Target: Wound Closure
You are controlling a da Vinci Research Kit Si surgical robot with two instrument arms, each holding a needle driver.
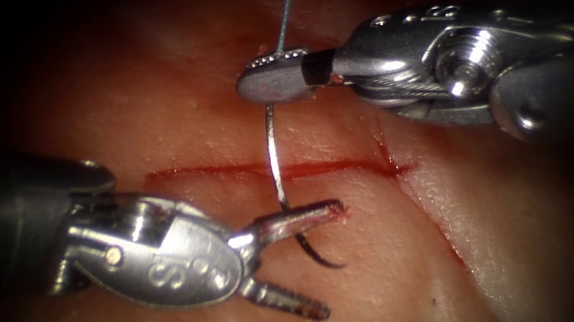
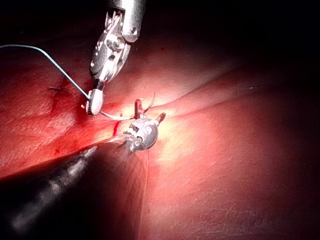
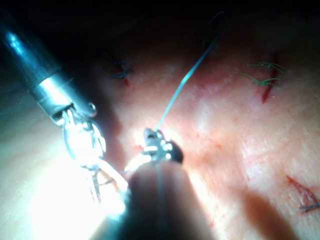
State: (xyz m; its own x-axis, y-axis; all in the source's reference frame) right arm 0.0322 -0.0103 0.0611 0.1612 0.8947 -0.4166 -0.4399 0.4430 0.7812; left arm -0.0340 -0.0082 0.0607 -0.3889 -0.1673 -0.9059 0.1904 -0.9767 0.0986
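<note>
right gripper [image 1: 274,82] clamped on needle [image 1: 274,155] at thread end, above cut [image 1: 281,170] | thread [image 1: 287,3] runs up from it | needle arcs across cut, tip free over tissue [image 1: 530,238] | left gripper [image 1: 322,263] apart, upper jaw at needle, holds nothing
</note>
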